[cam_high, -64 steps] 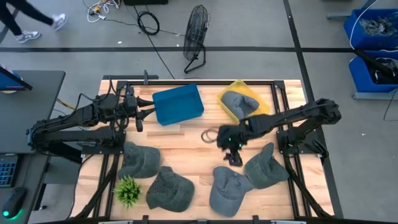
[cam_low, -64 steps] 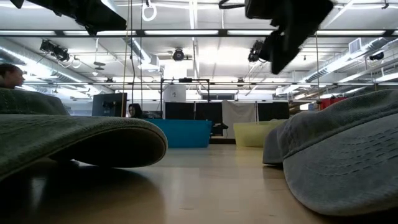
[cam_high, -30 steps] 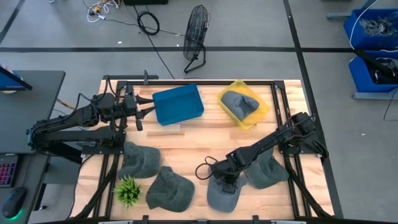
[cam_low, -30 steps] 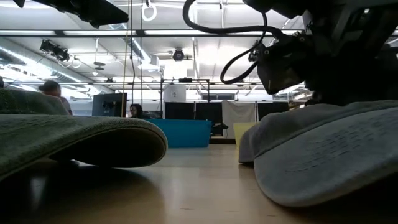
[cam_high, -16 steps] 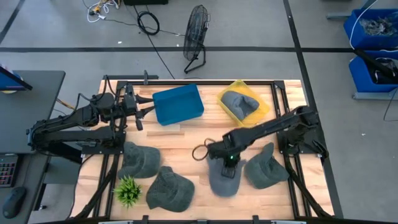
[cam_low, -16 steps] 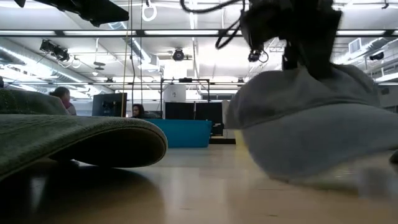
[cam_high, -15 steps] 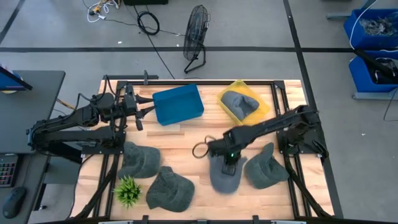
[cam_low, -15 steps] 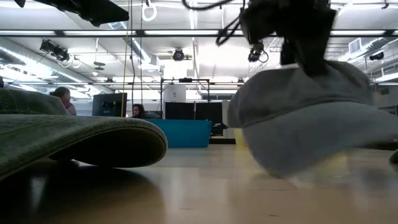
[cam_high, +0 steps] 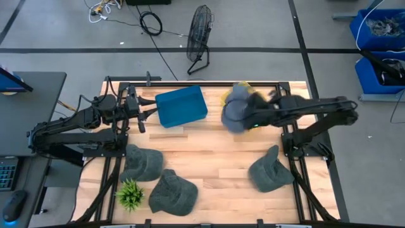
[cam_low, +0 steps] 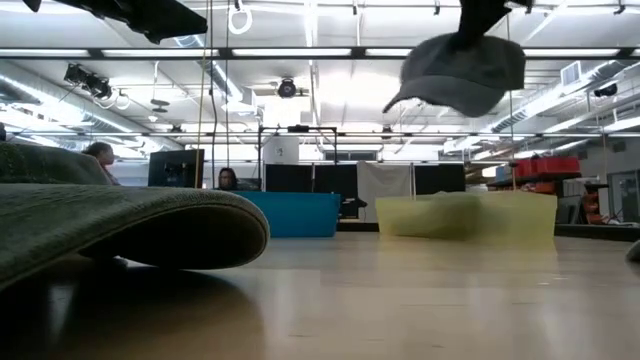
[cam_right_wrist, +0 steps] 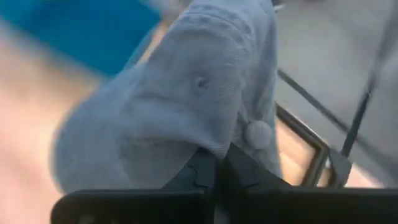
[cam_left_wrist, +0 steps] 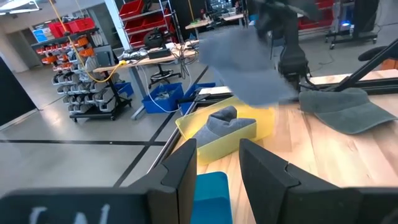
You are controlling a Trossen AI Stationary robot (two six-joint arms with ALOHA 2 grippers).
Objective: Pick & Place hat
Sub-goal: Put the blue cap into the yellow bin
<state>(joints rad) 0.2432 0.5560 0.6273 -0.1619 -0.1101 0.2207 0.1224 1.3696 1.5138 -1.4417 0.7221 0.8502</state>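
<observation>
My right gripper [cam_right_wrist: 219,167] is shut on a grey hat [cam_high: 233,111], which hangs high in the air above the yellow bin [cam_low: 500,215] at the far side of the table. In the low view the hat [cam_low: 458,70] floats well above the bin. Another grey hat [cam_left_wrist: 221,121] lies inside the yellow bin. My left gripper [cam_left_wrist: 219,163] waits open at the far left, beside the blue bin [cam_high: 181,106], with nothing between its fingers. My right gripper pinches the hat's crown cloth [cam_right_wrist: 214,140] between its two shut fingers, close to the top button [cam_right_wrist: 257,134]. The hat is lifted clear of the table and hangs below the gripper, its brim [cam_low: 420,95] drooping to one side.
Three more grey hats lie on the table: one at the near left [cam_high: 140,163], one beside it [cam_high: 172,192], one at the near right [cam_high: 271,169]. A small green plant [cam_high: 130,194] stands at the near left corner. The metal frame rail [cam_high: 196,83] runs along the far edge.
My right gripper has risen from near the table's front edge with the grey hat and swung quickly toward the far edge. The hat, which lay on the table a second ago, is now lifted clear and hangs over the yellow bin.
</observation>
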